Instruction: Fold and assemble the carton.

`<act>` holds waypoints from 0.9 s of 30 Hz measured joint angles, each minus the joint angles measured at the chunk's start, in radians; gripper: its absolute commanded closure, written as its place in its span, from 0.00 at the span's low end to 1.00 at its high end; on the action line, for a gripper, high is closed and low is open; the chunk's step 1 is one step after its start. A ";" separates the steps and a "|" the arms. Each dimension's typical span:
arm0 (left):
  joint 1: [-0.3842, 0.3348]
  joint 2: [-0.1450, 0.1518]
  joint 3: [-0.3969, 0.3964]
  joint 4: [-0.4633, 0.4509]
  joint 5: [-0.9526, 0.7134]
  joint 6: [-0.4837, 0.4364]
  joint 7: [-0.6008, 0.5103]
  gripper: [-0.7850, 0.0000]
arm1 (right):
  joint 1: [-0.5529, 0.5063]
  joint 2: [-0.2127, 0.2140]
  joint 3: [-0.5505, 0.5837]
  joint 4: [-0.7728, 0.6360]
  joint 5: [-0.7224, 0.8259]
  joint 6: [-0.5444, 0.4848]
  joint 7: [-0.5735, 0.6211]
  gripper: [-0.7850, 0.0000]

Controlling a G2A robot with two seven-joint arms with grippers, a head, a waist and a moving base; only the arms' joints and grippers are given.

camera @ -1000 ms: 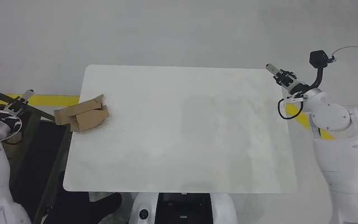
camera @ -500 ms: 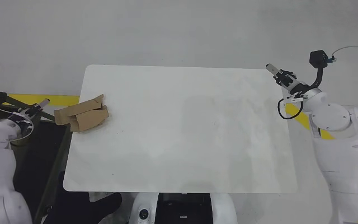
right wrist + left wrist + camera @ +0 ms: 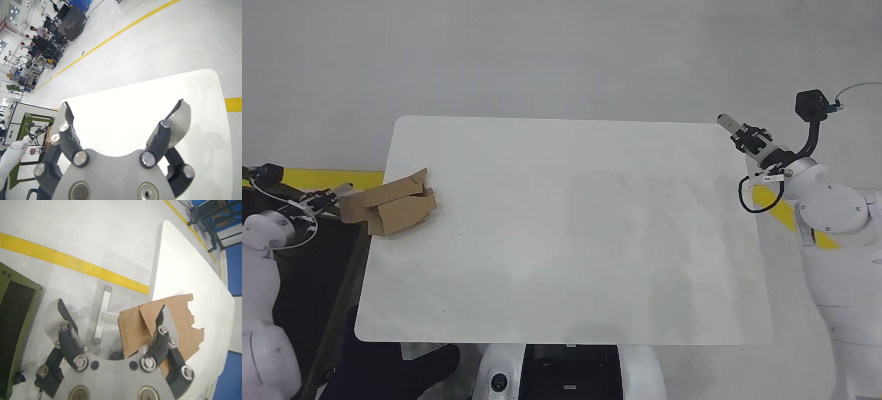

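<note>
At the left edge of the white table (image 3: 572, 230), the carton (image 3: 390, 203) lies flat and unassembled: brown cardboard with loose flaps, its outer end slightly overhanging the table edge. The left gripper (image 3: 339, 190) is positioned off the table, just beside that overhanging end. Its fingers are spread wide and grasp nothing. In the left wrist view, one fingertip (image 3: 167, 319) sits in front of the carton (image 3: 181, 317), while the other is over bare floor. Whether finger and cardboard touch cannot be determined.

The right gripper (image 3: 729, 124) is located at the far right corner of the table, well apart from the carton. Its fingers are likewise released, with only table surface (image 3: 132, 94) visible between them in the right wrist view.

A yellow floor line (image 3: 75, 262) runs beyond the table's left edge. A green-framed stand (image 3: 302, 260) with a dark top is beside the left arm.
</note>
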 measured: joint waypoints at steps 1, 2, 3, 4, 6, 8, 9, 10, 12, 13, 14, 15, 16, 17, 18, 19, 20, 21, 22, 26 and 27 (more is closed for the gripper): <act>0.000 0.000 0.008 0.001 0.009 -0.008 0.006 0.00 | 0.000 0.000 0.000 0.000 0.000 0.000 0.000 0.00; 0.001 -0.001 0.017 0.004 0.018 -0.018 0.013 0.04 | 0.000 0.000 0.000 0.000 0.000 0.000 0.000 0.00; 0.000 -0.001 0.022 0.007 0.021 -0.024 0.017 0.09 | 0.000 0.000 0.000 0.000 0.000 0.000 0.000 0.00; -0.001 -0.001 0.026 0.010 0.022 -0.029 0.021 0.19 | 0.000 0.000 0.000 0.000 0.000 0.000 0.000 0.00; -0.006 -0.001 0.034 0.019 0.018 -0.039 0.022 0.27 | 0.000 0.000 0.000 0.000 0.000 0.000 0.000 0.00; -0.011 -0.001 0.042 0.025 0.015 -0.046 0.019 0.48 | 0.000 0.000 0.000 0.000 0.000 0.000 0.000 0.00; -0.013 -0.001 0.045 0.027 0.013 -0.048 0.018 0.55 | 0.000 0.000 0.000 0.000 0.000 0.000 0.000 0.00; -0.015 -0.001 0.049 0.029 0.012 -0.050 0.017 0.60 | 0.000 0.000 0.000 0.000 0.000 0.000 0.000 0.00; -0.019 -0.001 0.056 0.033 0.007 -0.055 0.013 0.70 | 0.000 0.000 0.000 0.000 0.000 0.000 0.000 0.00; -0.020 -0.001 0.058 0.035 0.004 -0.057 0.011 0.73 | 0.000 0.000 0.000 0.000 0.000 0.000 0.000 0.00; -0.022 -0.001 0.061 0.038 -0.001 -0.060 0.009 0.77 | 0.000 0.000 0.000 0.000 0.000 0.000 0.000 0.00; -0.024 -0.001 0.063 0.040 -0.005 -0.063 0.006 0.80 | 0.000 0.000 0.000 0.000 0.000 0.000 0.000 0.00; -0.026 0.000 0.064 0.043 -0.011 -0.066 0.004 0.85 | 0.000 0.000 0.000 0.000 0.000 0.000 0.000 0.00; -0.028 0.000 0.065 0.046 -0.020 -0.070 -0.001 0.91 | 0.000 0.000 0.000 0.000 0.000 0.000 0.000 0.00; -0.030 0.001 0.065 0.050 -0.028 -0.074 -0.007 0.96 | 0.000 0.000 0.000 0.000 0.000 0.000 0.000 0.00; -0.032 0.001 0.065 0.053 -0.038 -0.078 -0.013 1.00 | 0.000 0.000 0.000 0.000 0.000 0.000 0.000 0.00; -0.036 0.002 0.063 0.058 -0.052 -0.085 -0.024 1.00 | 0.000 0.000 0.000 0.000 0.000 0.000 0.000 0.00; -0.038 0.003 0.062 0.063 -0.065 -0.089 -0.033 1.00 | 0.000 0.000 0.000 0.000 0.000 0.000 0.000 0.00; -0.041 0.004 0.060 0.066 -0.077 -0.094 -0.043 1.00 | 0.000 0.000 0.000 0.000 0.000 0.000 0.000 0.00; -0.051 0.009 0.053 0.079 -0.137 -0.120 -0.092 1.00 | 0.000 0.000 0.000 0.000 0.000 0.000 0.000 0.00; -0.053 0.010 0.050 0.082 -0.152 -0.124 -0.102 1.00 | 0.000 0.000 0.000 0.000 0.000 0.000 0.000 0.00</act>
